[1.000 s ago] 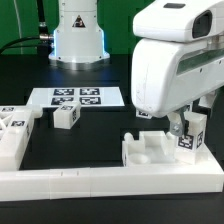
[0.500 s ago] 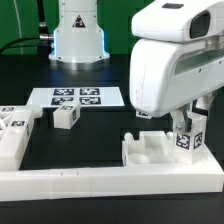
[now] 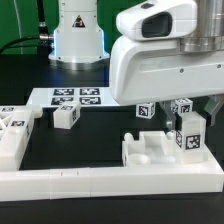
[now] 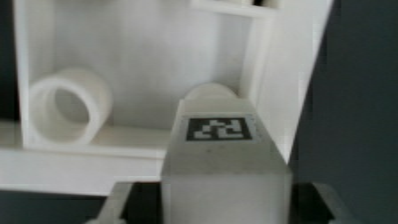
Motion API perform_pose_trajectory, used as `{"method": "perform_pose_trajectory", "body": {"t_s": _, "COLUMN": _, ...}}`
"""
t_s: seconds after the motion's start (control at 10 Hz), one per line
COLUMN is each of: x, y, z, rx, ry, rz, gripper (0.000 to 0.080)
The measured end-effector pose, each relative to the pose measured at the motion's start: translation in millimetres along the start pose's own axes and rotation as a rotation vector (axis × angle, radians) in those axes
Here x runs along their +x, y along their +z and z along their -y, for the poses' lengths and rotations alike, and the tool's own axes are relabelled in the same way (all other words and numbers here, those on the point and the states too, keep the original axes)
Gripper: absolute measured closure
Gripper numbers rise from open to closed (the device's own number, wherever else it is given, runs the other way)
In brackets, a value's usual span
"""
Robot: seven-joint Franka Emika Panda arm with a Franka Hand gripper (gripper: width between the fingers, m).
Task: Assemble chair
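My gripper [image 4: 222,205] is shut on an upright white chair piece [image 4: 222,150] with a square tag on its face; the piece fills the gap between the fingers [image 4: 134,205]. In the exterior view the same piece [image 3: 187,138] stands under the gripper [image 3: 187,122] at the right. It is on the right end of a white notched block [image 3: 148,152]. The wrist view shows that block [image 4: 125,60] beneath the piece, with a round ring-shaped hole [image 4: 63,105].
A long white border rail [image 3: 100,182] runs along the front. The marker board [image 3: 78,98] lies at the back centre with a small tagged cube [image 3: 66,116] in front of it. More tagged white parts [image 3: 14,130] sit at the exterior view's left, and two tagged parts [image 3: 143,112] behind the gripper.
The jaws have closed in on the tagged piece. The arm's big white housing has swung toward the exterior view's left, uncovering tagged parts behind it. The held piece stays at nearly the same spot.
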State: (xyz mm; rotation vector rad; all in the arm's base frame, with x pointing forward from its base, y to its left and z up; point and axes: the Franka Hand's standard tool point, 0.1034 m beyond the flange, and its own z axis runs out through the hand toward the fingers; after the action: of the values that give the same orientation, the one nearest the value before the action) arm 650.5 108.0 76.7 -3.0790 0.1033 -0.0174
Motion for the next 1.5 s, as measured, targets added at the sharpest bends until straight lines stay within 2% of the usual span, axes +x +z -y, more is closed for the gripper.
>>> {"method": "perform_pose_trajectory", "body": {"t_s": 0.5, "x": 0.0, "y": 0.3, "z": 0.1, "rx": 0.0, "ry": 0.432, "rz": 0.003, "gripper": 0.0509}}
{"method": "perform_pose_trajectory", "body": {"t_s": 0.9, "x": 0.3, "y": 0.1, "z": -0.3, "rx": 0.001, "ry": 0.677, "rz": 0.01, "gripper": 0.0508}}
{"method": "perform_pose_trajectory", "body": {"t_s": 1.0, "x": 0.0, "y": 0.7, "z": 0.2, "rx": 0.001, "ry": 0.676, "rz": 0.011, "gripper": 0.0434}}
{"method": "perform_pose_trajectory", "body": {"t_s": 1.1, "x": -0.1, "y": 0.7, "z": 0.4, "rx": 0.001, "ry": 0.624, "rz": 0.011, "gripper": 0.0283}}
{"method": "perform_pose_trajectory", "body": {"t_s": 1.2, "x": -0.7, "y": 0.9, "z": 2.3, "rx": 0.001, "ry": 0.576, "rz": 0.012, "gripper": 0.0283}}
{"method": "perform_pose_trajectory", "body": {"t_s": 1.3, "x": -1.4, "y": 0.9, "z": 4.7, "rx": 0.001, "ry": 0.432, "rz": 0.013, "gripper": 0.0179}}
{"method": "perform_pose_trajectory", "body": {"t_s": 1.5, "x": -1.8, "y": 0.7, "z": 7.6, "rx": -0.003, "ry": 0.142, "rz": 0.012, "gripper": 0.0151}}
